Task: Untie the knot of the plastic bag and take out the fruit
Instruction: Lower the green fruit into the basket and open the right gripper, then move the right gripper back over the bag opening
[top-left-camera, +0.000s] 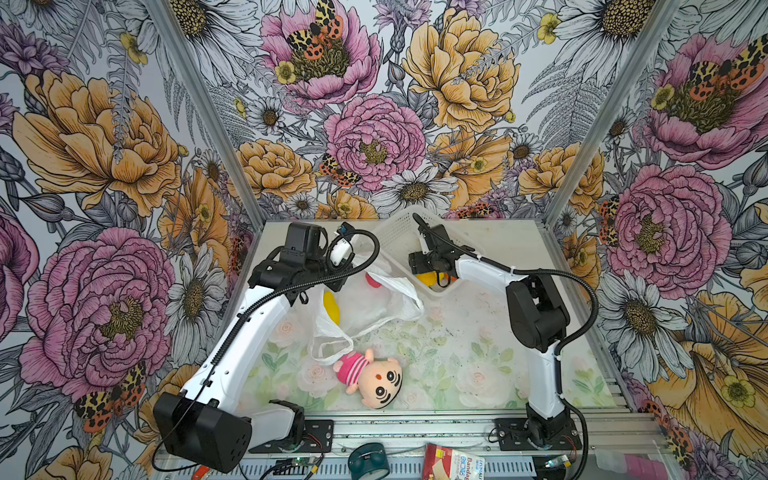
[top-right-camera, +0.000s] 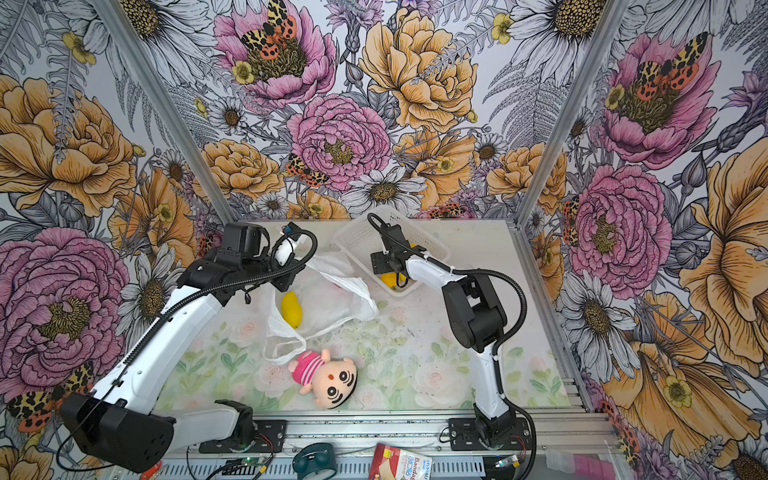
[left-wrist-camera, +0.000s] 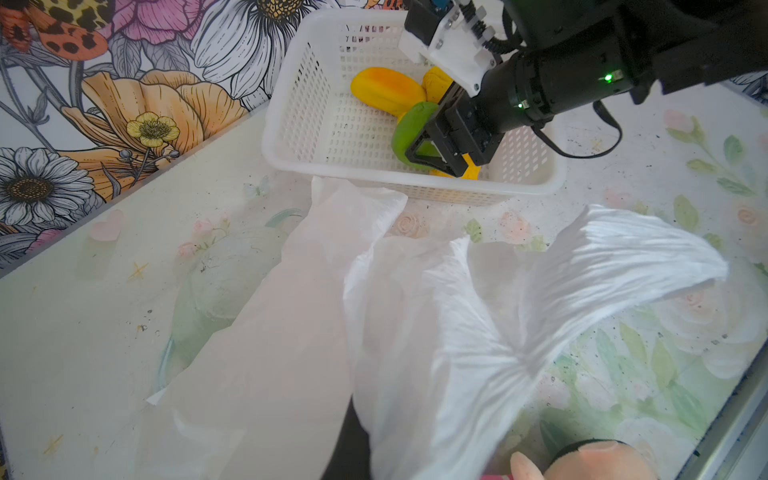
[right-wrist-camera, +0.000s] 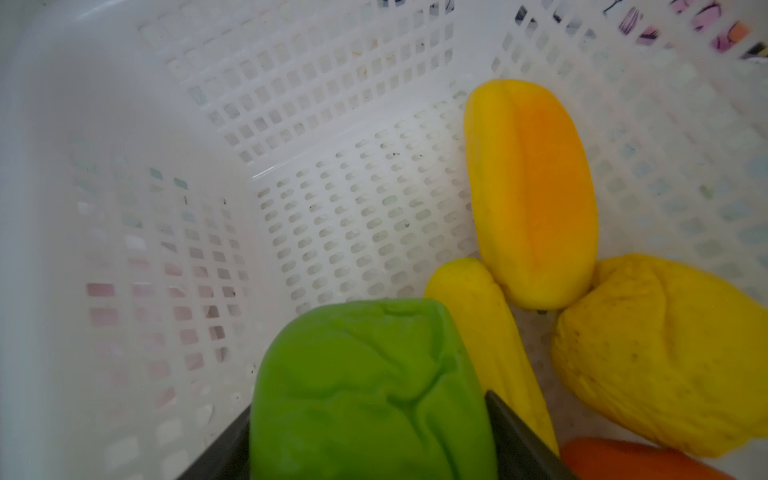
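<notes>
Right pincer (left-wrist-camera: 432, 160): dark jaws flanking squashy, creased green fruit (right-wrist-camera: 365, 390); cannot tell whether it is gripped. Rigid perforated white basket (top-left-camera: 395, 232) around it, mid-frame in both top views. Left pincer (top-left-camera: 334, 284): closed on thin crinkly white plastic bag (top-left-camera: 374, 307), lower left of the basket; glossy yellow elongated fruit (top-left-camera: 331, 306) inside.

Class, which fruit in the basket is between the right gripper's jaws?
The green fruit, flanked by the right gripper; the yellow fruits lie outside the jaws.

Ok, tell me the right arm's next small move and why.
Probably open wide and lift straight out of the basket: the green fruit already sits inside it between the right gripper's jaws, while a yellow fruit lies in the plastic bag.
</notes>
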